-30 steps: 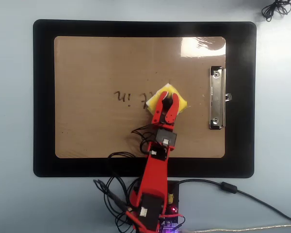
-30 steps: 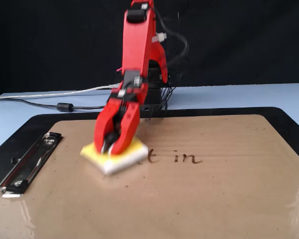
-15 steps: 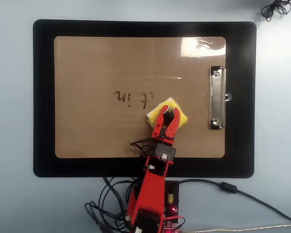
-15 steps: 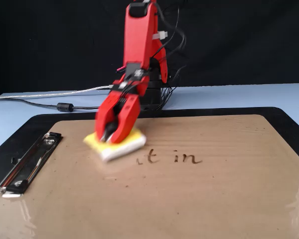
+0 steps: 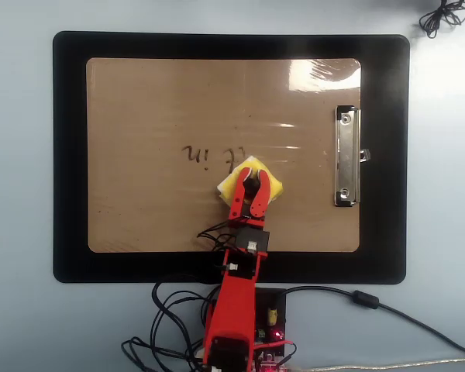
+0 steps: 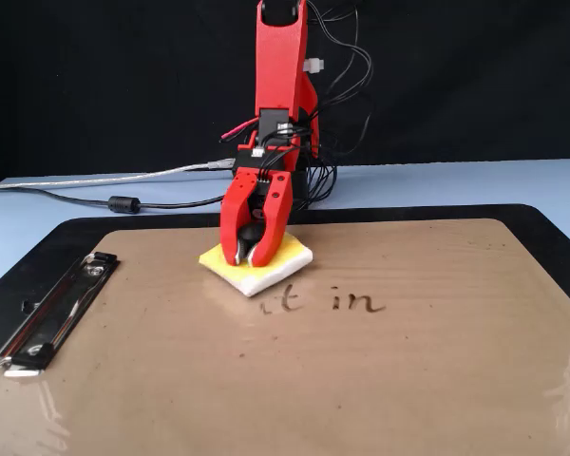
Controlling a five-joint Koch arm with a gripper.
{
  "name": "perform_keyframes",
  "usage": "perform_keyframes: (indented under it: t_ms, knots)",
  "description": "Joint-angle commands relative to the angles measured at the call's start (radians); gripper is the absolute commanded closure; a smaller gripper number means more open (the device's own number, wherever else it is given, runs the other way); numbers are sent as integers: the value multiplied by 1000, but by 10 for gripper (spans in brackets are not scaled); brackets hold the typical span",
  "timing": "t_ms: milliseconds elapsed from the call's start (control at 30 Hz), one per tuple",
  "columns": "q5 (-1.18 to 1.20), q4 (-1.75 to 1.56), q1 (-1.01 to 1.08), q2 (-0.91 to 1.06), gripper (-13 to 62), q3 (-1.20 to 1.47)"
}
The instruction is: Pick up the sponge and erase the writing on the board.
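A yellow sponge (image 5: 273, 187) with a white underside lies flat on the brown clipboard board (image 5: 155, 101), near its middle. My red gripper (image 5: 250, 178) reaches in from the bottom edge of the overhead view and is closed down on the sponge's top. Dark writing (image 5: 209, 155) lies just left of the sponge, and its nearest letters are smudged. In the fixed view the gripper (image 6: 251, 258) presses the sponge (image 6: 290, 252) onto the board (image 6: 408, 380), with the writing (image 6: 347, 301) just in front of it and to the right.
The board lies on a black mat (image 5: 70, 155). A metal clip (image 5: 346, 155) sits at the board's right end in the overhead view and at the left in the fixed view (image 6: 57, 313). Cables (image 5: 170, 310) trail around the arm's base.
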Motion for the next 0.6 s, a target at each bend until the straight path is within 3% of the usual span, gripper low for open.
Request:
perform_keyframes:
  t_ms: [0,67,133,200,267,333,400,500,567]
  knots:
    - [-35,-18,-9,-152,574,-160]
    - [-32,-21,-9,-402,574,-431]
    - [-31,-15,-9,-459,574,-517]
    - [-32,-15,-18,-261,574,-276]
    - [-38,-9,-55,58,574,46]
    - [-40,21,-66,198,574,147]
    - [-41,40,-66,89,574,78]
    - [-38,37,-67,-233,574,-264]
    - [-38,43,-71,-325,574,-382]
